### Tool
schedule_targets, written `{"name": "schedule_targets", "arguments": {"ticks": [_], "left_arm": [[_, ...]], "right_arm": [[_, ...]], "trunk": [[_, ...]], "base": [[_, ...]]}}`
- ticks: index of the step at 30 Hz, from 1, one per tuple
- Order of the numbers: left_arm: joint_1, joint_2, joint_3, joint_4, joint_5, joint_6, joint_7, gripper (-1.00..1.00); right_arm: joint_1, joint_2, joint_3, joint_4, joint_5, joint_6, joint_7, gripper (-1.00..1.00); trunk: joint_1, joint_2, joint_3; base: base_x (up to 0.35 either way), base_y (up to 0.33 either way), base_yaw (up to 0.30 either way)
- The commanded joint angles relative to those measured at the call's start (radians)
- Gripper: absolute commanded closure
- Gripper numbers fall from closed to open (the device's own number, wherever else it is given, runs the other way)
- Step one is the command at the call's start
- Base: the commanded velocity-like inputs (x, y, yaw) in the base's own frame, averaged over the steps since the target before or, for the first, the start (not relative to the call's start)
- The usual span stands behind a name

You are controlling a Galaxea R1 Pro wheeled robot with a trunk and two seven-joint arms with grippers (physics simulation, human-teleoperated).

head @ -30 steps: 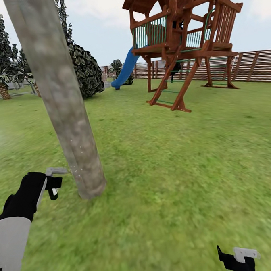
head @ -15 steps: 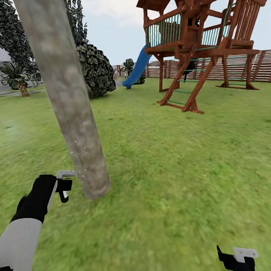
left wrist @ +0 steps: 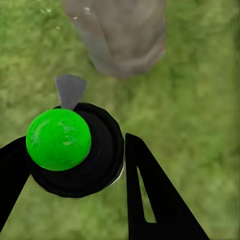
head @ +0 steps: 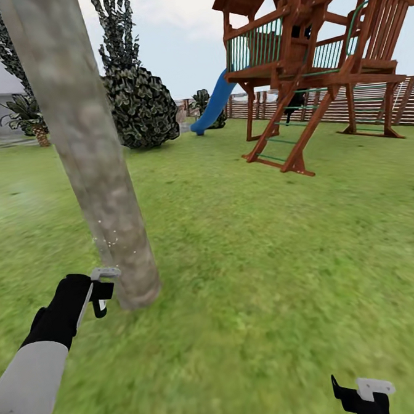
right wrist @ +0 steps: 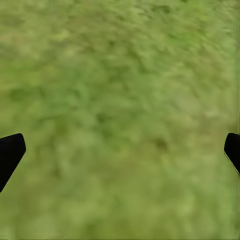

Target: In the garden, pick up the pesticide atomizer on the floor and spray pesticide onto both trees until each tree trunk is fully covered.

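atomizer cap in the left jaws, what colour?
Bright green cap, on a black body; left wrist view shows it best.

The grass floor point(head: 267, 277) carried a tree trunk point(head: 100, 177), a wooden playhouse point(head: 308, 70) and a bush point(head: 139, 107).

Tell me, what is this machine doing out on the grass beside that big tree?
The robot's left gripper holds a black sprayer with a round green cap, its grey nozzle aimed at the base of the thick, grey-brown mottled tree trunk. Fine pale specks dot the trunk low down, near the nozzle. The right gripper hangs open over the green lawn, holding nothing. A brown wooden play tower with a blue slide stands farther back.
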Motion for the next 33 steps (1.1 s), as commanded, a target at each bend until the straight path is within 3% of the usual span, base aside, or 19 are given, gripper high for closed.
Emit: {"name": "schedule_targets", "arguments": {"ticks": [1,5,13,17,19,21,24,29,33], "left_arm": [[0.0,0.001,0.003,-0.001,-0.011,0.004,-0.009,1.0],[0.041,0.004,0.008,-0.002,-0.007,0.002,-0.009,1.0],[0.044,0.003,0.009,0.001,-0.009,0.002,-0.007,1.0],[0.046,0.002,0.014,0.052,-0.007,-0.002,-0.007,1.0],[0.046,0.003,0.046,0.095,-0.006,-0.053,-0.006,1.0],[0.046,0.007,0.104,0.141,-0.006,-0.112,-0.007,1.0],[0.046,0.009,0.156,0.17,-0.01,-0.14,-0.007,1.0],[0.065,0.004,0.161,0.175,-0.013,-0.152,0.025,1.0],[0.103,0.003,0.163,0.177,-0.014,-0.238,0.031,1.0]], "right_arm": [[-0.001,0.0,-0.007,0.001,0.01,-0.003,-0.002,-1.0],[-0.001,0.0,-0.007,0.001,0.01,-0.003,-0.002,-1.0],[-0.001,0.0,-0.007,0.001,0.01,-0.003,-0.002,-1.0],[-0.001,0.0,-0.006,0.001,0.011,-0.003,-0.002,-1.0],[-0.001,0.0,-0.006,0.001,0.011,-0.003,-0.002,-1.0],[-0.001,0.0,-0.006,0.001,0.011,-0.003,-0.002,-1.0],[-0.001,0.0,-0.006,0.001,0.011,-0.003,-0.002,-1.0],[-0.001,0.0,-0.006,0.001,0.011,-0.003,-0.002,-1.0],[-0.001,-0.002,-0.008,0.001,0.01,-0.003,-0.002,-1.0]], "trunk": [[0.0,0.0,-0.001],[0.0,0.0,-0.001],[0.0,0.0,-0.001],[0.0,0.0,-0.001],[0.0,0.0,-0.001],[0.0,0.0,-0.001],[0.0,0.0,-0.001],[0.0,0.0,-0.001],[0.0,0.0,-0.001]], "base": [[0.24,-0.185,0.0],[0.017,-0.211,0.0],[-0.047,-0.257,0.008],[0.135,-0.269,0.226],[0.151,-0.266,0.274],[0.158,-0.261,0.277],[0.163,-0.256,0.277],[0.178,-0.242,0.266],[0.181,-0.24,0.05]]}}
